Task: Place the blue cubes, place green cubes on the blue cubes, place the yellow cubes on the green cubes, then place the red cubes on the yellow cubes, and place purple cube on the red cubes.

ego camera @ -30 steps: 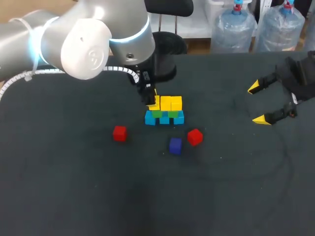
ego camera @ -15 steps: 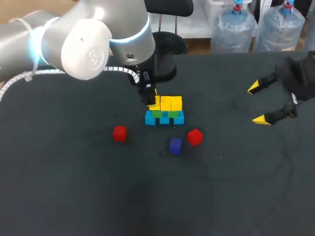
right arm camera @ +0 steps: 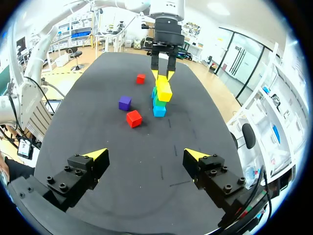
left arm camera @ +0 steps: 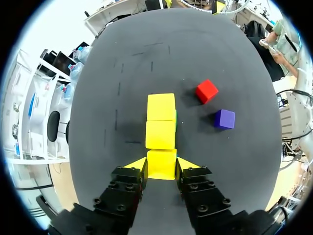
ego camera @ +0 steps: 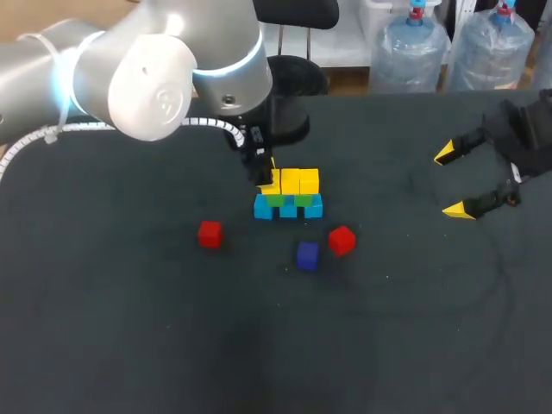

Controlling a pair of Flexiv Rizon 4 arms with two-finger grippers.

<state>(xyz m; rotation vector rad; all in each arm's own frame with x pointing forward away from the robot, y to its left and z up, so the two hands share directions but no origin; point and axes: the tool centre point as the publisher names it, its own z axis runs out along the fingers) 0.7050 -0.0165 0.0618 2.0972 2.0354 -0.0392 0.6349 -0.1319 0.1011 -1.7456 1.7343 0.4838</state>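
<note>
My left gripper (left arm camera: 162, 165) clamps the yellow cube (left arm camera: 161, 161) from both sides, seating it at the row's left end over the green cubes (ego camera: 302, 200) (squareness matters for the red cubes (ego camera: 210, 234) to come). My right gripper (ego camera: 451, 183) hangs agape well to the right, out of the way.

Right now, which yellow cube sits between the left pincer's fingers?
The row's end yellow cube, nearest the left pincer; the other two lie ahead of it.
</note>
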